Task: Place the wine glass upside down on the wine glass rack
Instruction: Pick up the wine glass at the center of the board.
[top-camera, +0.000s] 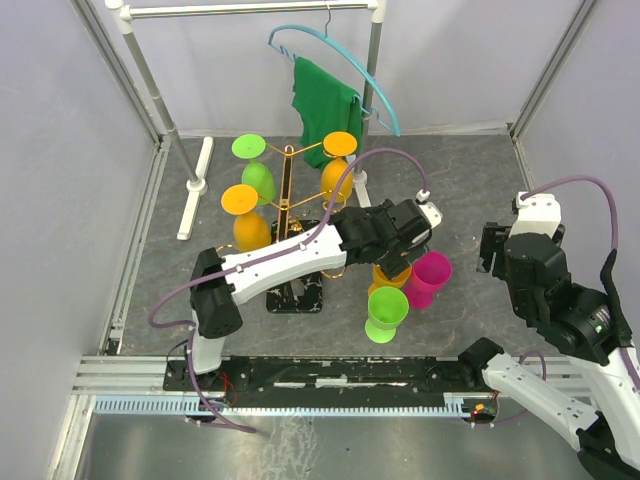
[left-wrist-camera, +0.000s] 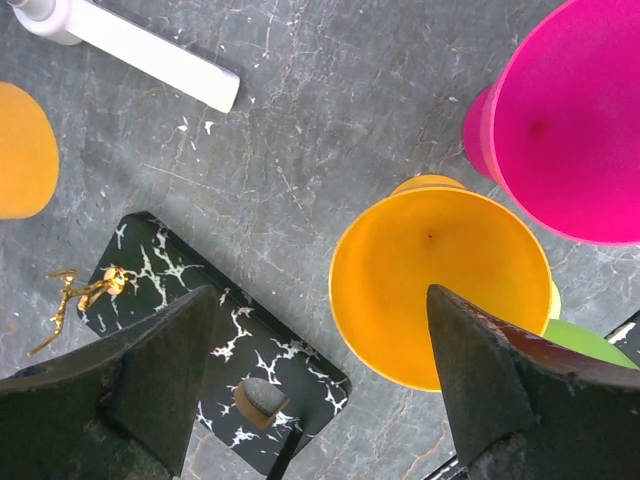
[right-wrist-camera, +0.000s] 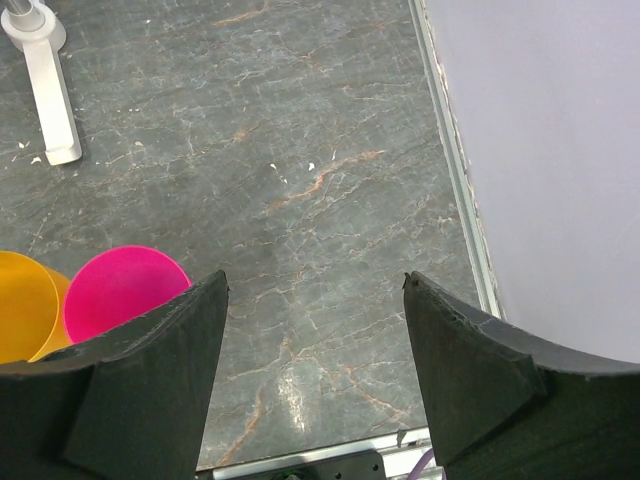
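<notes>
The gold wine glass rack (top-camera: 286, 195) stands on its black marbled base (top-camera: 297, 292). A green glass (top-camera: 256, 170) and two orange glasses (top-camera: 246, 218) hang on it upside down. Three glasses stand upright on the table: orange (top-camera: 385, 276), pink (top-camera: 430, 277) and green (top-camera: 386, 312). My left gripper (top-camera: 402, 243) is open and empty, hovering above the orange glass (left-wrist-camera: 440, 285), which lies towards the right finger. The rack base (left-wrist-camera: 200, 340) lies below the left finger. My right gripper (top-camera: 494, 250) is open and empty to the right of the pink glass (right-wrist-camera: 125, 290).
A white clothes rail (top-camera: 250, 8) with a blue hanger and a green cloth (top-camera: 322, 105) stands at the back; its foot (left-wrist-camera: 130, 45) lies on the table (right-wrist-camera: 300, 150). The pink glass (left-wrist-camera: 575, 130) and green glass (left-wrist-camera: 590, 345) crowd the orange one. The side wall (right-wrist-camera: 550, 150) is close on the right.
</notes>
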